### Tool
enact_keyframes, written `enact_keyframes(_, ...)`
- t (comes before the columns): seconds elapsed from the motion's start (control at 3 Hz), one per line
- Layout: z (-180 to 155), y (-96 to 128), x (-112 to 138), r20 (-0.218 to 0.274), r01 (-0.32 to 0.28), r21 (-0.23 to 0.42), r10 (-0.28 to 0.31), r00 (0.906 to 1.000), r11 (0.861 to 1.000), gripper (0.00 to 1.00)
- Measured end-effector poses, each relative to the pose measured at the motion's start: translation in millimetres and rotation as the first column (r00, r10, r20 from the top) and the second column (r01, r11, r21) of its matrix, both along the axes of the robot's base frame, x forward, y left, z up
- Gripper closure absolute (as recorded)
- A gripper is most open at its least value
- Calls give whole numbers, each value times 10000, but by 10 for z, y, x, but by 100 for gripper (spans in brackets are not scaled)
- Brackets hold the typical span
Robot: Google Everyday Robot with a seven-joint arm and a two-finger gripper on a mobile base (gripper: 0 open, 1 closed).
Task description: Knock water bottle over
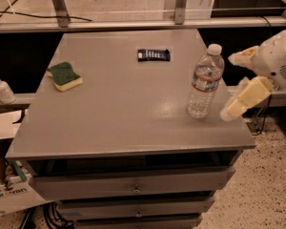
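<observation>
The water bottle (pixel 205 81) stands upright near the right edge of the grey table (pixel 119 109). It is clear ribbed plastic with a white cap and a narrow red-and-white label band. My gripper (pixel 232 85) comes in from the right, just right of the bottle at about its mid height. Its two cream fingers (pixel 244 97) are spread apart, one high and one low, with nothing between them. A small gap separates the lower fingertip from the bottle.
A green-and-yellow sponge (pixel 65 76) lies at the table's left. A dark flat packet (pixel 153 55) lies at the back middle. A white pump dispenser (pixel 1 88) stands on a ledge to the left. Drawers sit below the tabletop.
</observation>
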State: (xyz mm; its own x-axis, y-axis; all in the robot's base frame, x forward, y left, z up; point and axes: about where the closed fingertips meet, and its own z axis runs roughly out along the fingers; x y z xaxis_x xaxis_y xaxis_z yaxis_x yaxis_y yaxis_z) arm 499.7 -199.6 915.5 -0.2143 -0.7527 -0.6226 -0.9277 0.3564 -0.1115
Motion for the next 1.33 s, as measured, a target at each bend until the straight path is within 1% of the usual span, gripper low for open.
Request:
enact_keyframes(0.33,-222,249,24,-443,-239,796,275,9986,9965,0)
enact_keyframes(0.67,-362,548,41,-633,-558,1471,657,9958,9875,0)
enact_keyframes(1.0,-420,853,49,-645,-940,1890,1079,9921,9775,0)
enact_keyframes(1.33,-439,1071,63,-569,-1215,2006,1353,9892,9721,0)
